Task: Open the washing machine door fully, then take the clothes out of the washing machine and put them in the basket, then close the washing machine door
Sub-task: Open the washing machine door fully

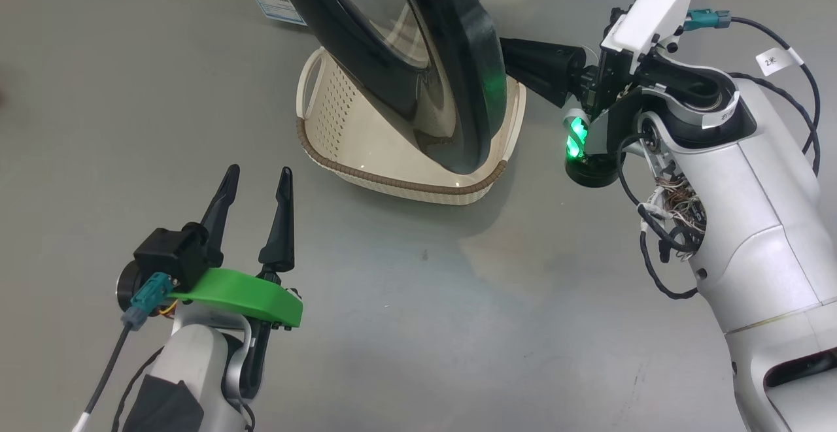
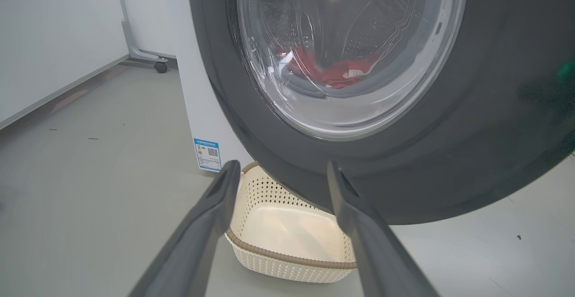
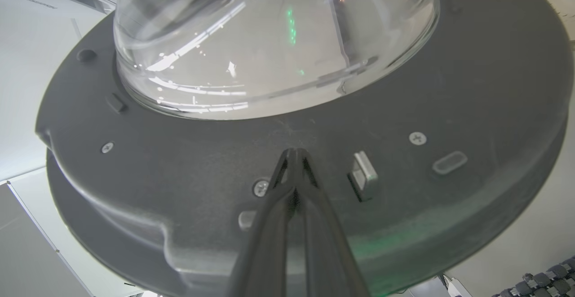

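- Head view, 12 o'clock: washing machine door (image 1: 467, 85) edge-on, partly swung out, lower rim hanging over the basket (image 1: 392, 182) on the floor (image 1: 458, 301).
- 2 o'clock: right gripper (image 1: 513, 54) clenched tight, nothing btwn the fingers, nose set against the door's inner face.
- Right wrist view: fingertips (image 3: 287, 160) touching the grey inner ring, below the glass bowl (image 3: 269, 41), w/ the latch hook (image 3: 363, 181) just beside at their 3 o'clock.
- 7 o'clock in head view: left gripper (image 1: 259, 174) released, fingers spread wide, empty, well apart from door & basket, hovering over bare floor.
- Left wrist view: clothes (image 2: 337, 70) red, lying low in the drum of the washing machine (image 2: 197, 108), seen thru the door glass; none in the basket yet.
- Step in hand, by judgement: pushing the door to full open, closed fingers used as a poker; task at its very start.
- To do it well: follow the door's arc rather than a straight line; stay on the flat ring, off the glass bulge & off the latch hook, else likely to slip.
- Ease off near the end of hinge travel; no forcing past the stop.
- Basket under the door rim: clearance not readable from these views, so watch for a snag.
- Best to hold the left arm out of the swing path till the opening is wide enough to reach the drum.
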You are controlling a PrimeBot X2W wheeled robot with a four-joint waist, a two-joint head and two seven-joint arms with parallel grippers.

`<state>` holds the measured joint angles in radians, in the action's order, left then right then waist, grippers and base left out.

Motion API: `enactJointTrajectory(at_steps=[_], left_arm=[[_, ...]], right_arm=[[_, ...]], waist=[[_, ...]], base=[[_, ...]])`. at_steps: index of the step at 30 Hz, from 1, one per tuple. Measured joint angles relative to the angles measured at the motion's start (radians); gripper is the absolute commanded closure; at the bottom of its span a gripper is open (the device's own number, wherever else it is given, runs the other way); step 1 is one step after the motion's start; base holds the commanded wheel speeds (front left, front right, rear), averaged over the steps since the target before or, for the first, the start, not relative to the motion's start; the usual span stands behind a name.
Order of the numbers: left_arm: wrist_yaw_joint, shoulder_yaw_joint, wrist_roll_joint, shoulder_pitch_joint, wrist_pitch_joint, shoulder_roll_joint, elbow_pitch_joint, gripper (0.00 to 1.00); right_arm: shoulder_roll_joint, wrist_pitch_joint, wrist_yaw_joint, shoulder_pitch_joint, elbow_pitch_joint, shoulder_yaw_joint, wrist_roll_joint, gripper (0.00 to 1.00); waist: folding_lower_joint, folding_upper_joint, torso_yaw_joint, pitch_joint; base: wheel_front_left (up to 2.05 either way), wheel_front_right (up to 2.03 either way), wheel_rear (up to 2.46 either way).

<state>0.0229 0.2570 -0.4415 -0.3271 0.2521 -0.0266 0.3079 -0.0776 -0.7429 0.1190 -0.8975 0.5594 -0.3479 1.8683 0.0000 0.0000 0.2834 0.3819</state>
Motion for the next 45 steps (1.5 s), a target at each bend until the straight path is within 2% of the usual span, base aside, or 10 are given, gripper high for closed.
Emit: enactJointTrajectory(at_steps=[27,41,42,45], left_arm=[[0.0,0.034,-0.007,0.042,0.0,0.0,0.006,0.0],[-0.014,0.005,-0.016,0.042,0.0,-0.001,0.001,0.0],[-0.014,0.001,-0.016,0.043,0.0,-0.001,0.0,0.0],[-0.019,-0.009,-0.014,0.046,0.0,0.0,-0.001,0.0]], right_arm=[[0.001,0.05,0.007,0.094,-0.143,-0.279,0.21,1.0],[0.002,0.144,0.007,0.097,-0.144,-0.307,0.211,1.0],[0.003,0.156,0.003,0.097,-0.139,-0.306,0.195,1.0],[-0.002,0.218,-0.041,0.096,-0.126,-0.298,0.114,1.0]], waist=[[0.0,0.0,0.056,-0.043],[0.0,0.0,0.057,-0.051],[0.0,0.0,0.054,-0.055],[0.0,0.0,0.043,-0.066]], base=[[0.0,0.0,0.0],[0.0,0.0,0.0],[0.0,0.0,0.0],[0.0,0.0,0.0]])
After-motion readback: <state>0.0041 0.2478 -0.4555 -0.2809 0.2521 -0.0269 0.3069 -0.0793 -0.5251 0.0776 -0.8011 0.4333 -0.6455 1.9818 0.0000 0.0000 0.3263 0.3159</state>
